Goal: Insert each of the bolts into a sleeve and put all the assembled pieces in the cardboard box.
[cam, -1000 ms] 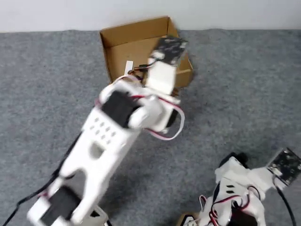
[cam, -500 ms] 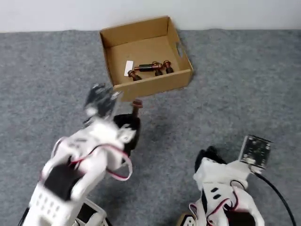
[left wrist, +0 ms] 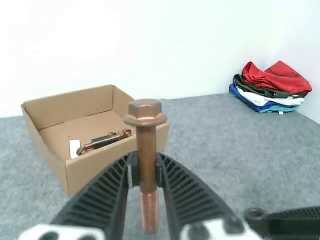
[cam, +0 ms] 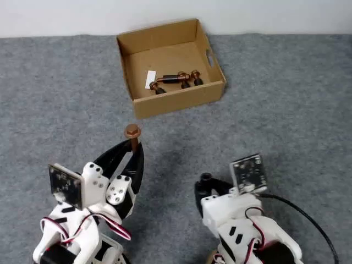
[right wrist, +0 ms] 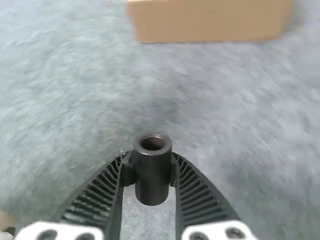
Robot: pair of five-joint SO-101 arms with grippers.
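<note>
Grey carpet (cam: 286,110) is seen covering the whole work surface, with a white wall (left wrist: 175,40) behind it and a pile of folded clothes (left wrist: 270,85) laid at the foot of that wall, well apart from everything else. A cardboard box (cam: 179,100) is set open at the far side of the carpet, with a hand slot cut into one of its side walls. Inside it, near the front wall, several assembled pieces (cam: 175,78) are gathered, copper-coloured bolt heads showing at the ends of dark sleeves, and a small white slip (cam: 150,80) is laid just beside them. The left gripper (left wrist: 145,159) is held close to the robot's base, on the near side of the box, and its jaws are clamped on a copper bolt (left wrist: 145,135). The bolt is gripped by its plain shank and held upright, with the flanged hexagonal head raised clear above the fingertips and the threaded end left hanging below them. The right gripper (right wrist: 150,161) is held low over the carpet beside the left one, apart from it, and is closed around a black sleeve (right wrist: 152,172). The sleeve is pinched near its middle, and its open bore is shown at the end past the fingertips. Bolt and sleeve are seen apart, and neither is touching the box.
</note>
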